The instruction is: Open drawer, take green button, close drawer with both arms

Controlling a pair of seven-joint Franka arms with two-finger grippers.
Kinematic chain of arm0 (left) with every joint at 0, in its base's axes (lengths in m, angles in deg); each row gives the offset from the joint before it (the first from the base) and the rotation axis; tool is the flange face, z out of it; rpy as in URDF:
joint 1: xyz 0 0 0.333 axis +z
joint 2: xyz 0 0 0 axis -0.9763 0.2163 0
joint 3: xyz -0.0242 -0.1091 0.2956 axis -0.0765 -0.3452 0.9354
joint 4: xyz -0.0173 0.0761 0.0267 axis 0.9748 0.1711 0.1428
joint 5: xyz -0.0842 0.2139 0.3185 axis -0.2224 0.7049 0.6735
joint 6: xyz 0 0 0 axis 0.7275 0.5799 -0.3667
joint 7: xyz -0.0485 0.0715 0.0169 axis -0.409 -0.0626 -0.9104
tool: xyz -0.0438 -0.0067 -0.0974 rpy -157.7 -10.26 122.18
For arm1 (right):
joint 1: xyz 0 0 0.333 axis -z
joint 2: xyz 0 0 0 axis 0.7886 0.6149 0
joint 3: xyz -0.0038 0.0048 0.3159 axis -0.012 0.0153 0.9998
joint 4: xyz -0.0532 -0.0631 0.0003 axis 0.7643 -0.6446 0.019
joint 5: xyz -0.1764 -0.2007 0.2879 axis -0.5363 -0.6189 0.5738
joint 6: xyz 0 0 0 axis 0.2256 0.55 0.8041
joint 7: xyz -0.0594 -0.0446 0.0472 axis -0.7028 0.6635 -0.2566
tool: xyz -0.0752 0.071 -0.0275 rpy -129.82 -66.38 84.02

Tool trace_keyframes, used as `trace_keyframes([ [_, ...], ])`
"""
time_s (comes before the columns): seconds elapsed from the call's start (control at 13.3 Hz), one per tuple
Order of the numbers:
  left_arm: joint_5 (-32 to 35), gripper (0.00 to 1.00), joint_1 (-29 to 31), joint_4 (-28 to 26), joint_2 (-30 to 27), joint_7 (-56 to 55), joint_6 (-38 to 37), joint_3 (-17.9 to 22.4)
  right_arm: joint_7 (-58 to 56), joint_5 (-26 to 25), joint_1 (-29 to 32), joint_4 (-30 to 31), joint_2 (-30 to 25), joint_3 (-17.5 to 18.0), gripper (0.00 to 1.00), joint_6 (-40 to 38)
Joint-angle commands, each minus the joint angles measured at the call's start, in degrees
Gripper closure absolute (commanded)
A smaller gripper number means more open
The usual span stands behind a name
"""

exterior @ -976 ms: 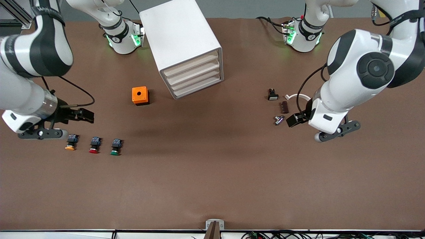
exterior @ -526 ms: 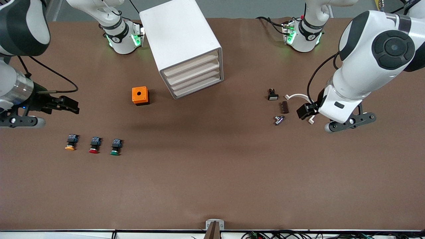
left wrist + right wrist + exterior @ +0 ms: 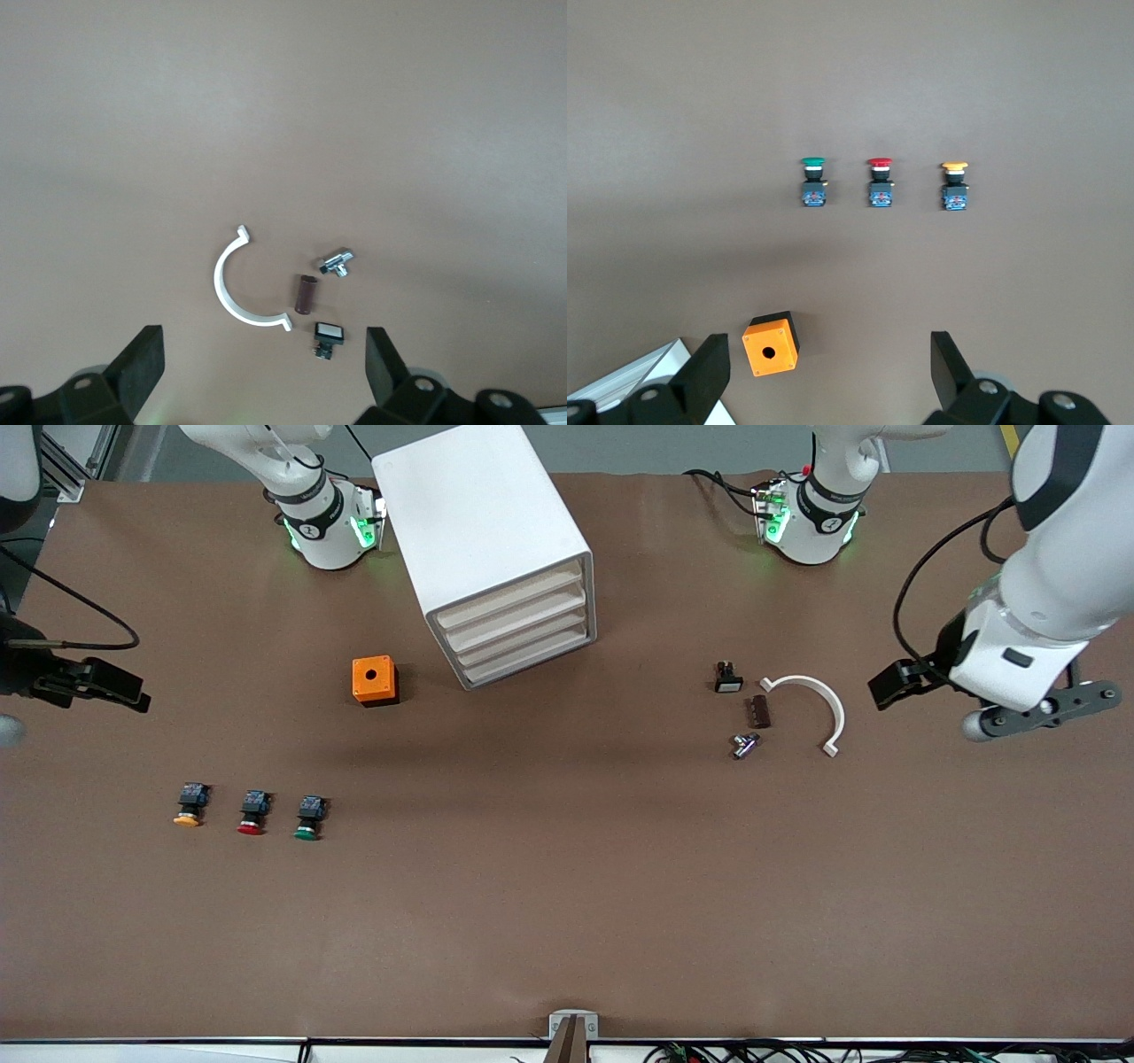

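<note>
The white cabinet (image 3: 483, 540) stands between the two bases, and each drawer (image 3: 518, 624) in its stack of cream fronts is shut. The green-capped button (image 3: 307, 817) lies on the table near the right arm's end, last in a row of three, also in the right wrist view (image 3: 813, 181). My right gripper (image 3: 97, 682) hangs open and empty over the table at that end (image 3: 829, 354). My left gripper (image 3: 899, 682) hangs open and empty over the left arm's end (image 3: 264, 350), beside a white curved piece (image 3: 819, 695).
An orange box with a hole (image 3: 374, 680) sits beside the cabinet. Red-capped (image 3: 252, 813) and yellow-orange-capped (image 3: 189, 806) buttons lie beside the green one. Near the curved piece are a small black switch (image 3: 727, 677), a brown cylinder (image 3: 759, 711) and a metal fitting (image 3: 744, 745).
Both arms have swung outward toward their ends of the table and risen. The left gripper has cleared the white curved piece, which now shows whole. Both grippers stay open.
</note>
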Motion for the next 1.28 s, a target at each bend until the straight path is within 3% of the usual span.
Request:
trace_keyframes([
  [0.0,0.3,0.0,0.4,-0.8,-0.9,1.9,-1.2,-0.8,-0.2,0.1,0.7,-0.9,0.1,0.8,0.0,-1.0],
  [0.3,0.4,0.0,0.8,-1.7,-3.5,4.3,-1.6,-1.0,-0.2,0.2,0.6,-0.8,0.3,1.0,0.0,-0.9],
  [0.6,0.5,0.0,3.5,-5.4,-8.1,12.8,-1.6,-1.0,-0.2,0.1,0.7,-0.9,0.3,0.9,0.0,-0.9],
  [0.98,-0.4,0.0,5.8,-11.9,-15.7,13.4,-0.8,-1.1,-0.2,0.2,0.6,-0.9,0.3,0.9,0.0,-0.9],
  [1.2,-0.7,0.0,7.0,-12.6,-16.9,16.6,-0.6,-1.1,-0.2,0.3,0.6,-0.9,0.3,0.9,0.0,-0.9],
])
